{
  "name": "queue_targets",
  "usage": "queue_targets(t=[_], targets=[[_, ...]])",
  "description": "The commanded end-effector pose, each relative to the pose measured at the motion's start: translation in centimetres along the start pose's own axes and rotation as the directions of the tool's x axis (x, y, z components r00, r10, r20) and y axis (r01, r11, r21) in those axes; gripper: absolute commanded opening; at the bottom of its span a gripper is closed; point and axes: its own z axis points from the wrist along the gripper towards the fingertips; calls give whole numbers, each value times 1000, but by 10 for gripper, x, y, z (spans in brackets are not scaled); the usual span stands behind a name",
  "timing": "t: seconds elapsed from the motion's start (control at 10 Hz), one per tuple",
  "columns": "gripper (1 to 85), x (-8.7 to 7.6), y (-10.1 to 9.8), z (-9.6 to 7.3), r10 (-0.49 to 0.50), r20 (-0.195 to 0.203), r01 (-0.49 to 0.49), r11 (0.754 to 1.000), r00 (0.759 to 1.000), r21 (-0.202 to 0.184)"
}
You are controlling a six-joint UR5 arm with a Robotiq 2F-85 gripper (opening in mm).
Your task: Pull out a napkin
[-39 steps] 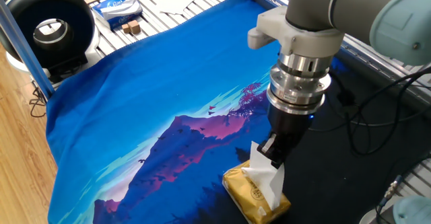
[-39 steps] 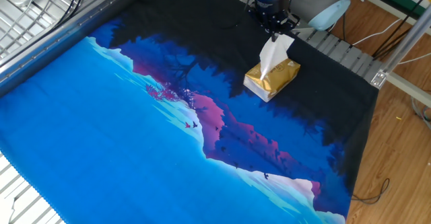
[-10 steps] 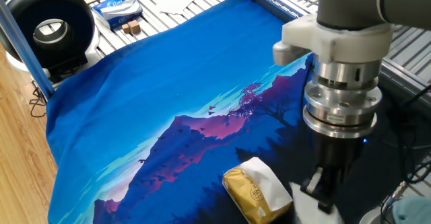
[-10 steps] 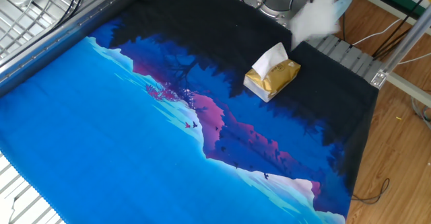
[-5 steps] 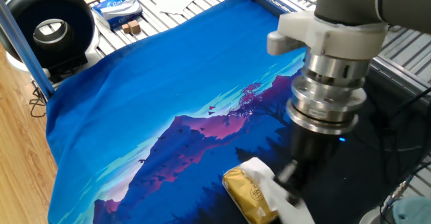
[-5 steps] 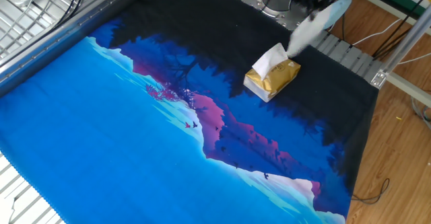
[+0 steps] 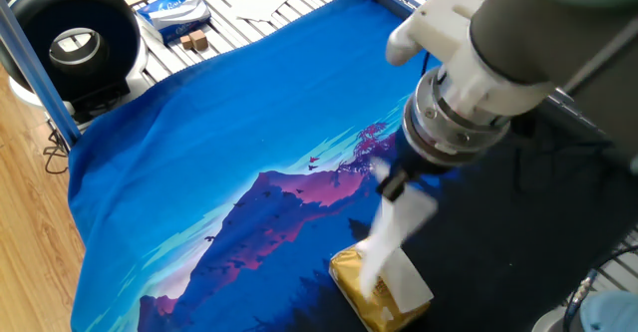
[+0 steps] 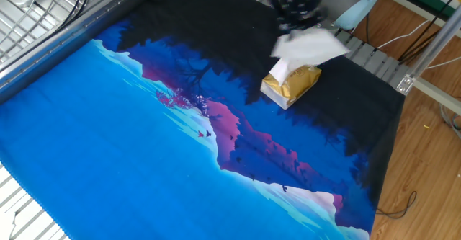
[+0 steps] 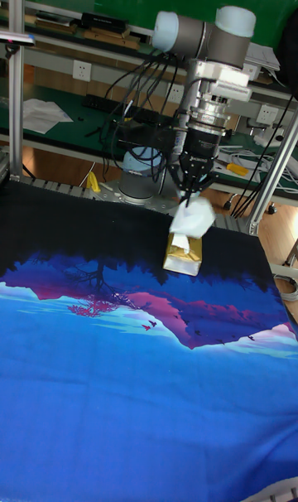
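At the far left of one fixed view a black round device point(image 7: 70, 38) is sitting beside the cloth point(image 7: 229, 133), its left edge touching the frame, and next to it a blue-and-white packet point(image 7: 171, 11) is lying on the slatted table point(image 7: 244, 23), its print too small for me to read. Moving right, the cloth is covering most of the table with its mountain picture. Further right, the gold pack point(image 7: 374, 290) is lying on the dark part of the cloth, its lower corner running out of that view, and more white tissue is poking from its top. I am hanging just above it, and my own arm point(image 7: 518, 43) is blocking what lies behind it in this view. My gripper point(image 9: 193, 188) is pinching the top of the napkin point(image 9: 194, 216); the fingers are pressed together on it, though motion blur is smearing them in both fixed views. The napkin is dangling free in the air, blurred, its lower edge near the pack's top; I cannot tell whether they touch.
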Motion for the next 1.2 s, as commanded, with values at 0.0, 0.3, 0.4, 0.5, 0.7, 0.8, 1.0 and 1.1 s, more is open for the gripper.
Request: queue_targets(t=[0.0,0.3,0.4,0.5,0.7,0.8,1.0,1.1], targets=[[10,-26,-46,-11,-132,87,113,975,987,191],[10,-18,-40,0,-154,36,147,978,987,145],[13,-11,-33,5,-154,5,153,983,988,105],[183,-5,-28,8,-178,-20,179,981,984,78],[233,-11,-30,14,-197,-29,198,977,980,79],[233,-13,-35,19,-217,-36,220,971,975,90],[247,-14,-45,22,-268,-49,272,955,962,116],[307,-14,-44,23,-276,-50,280,954,960,109]])
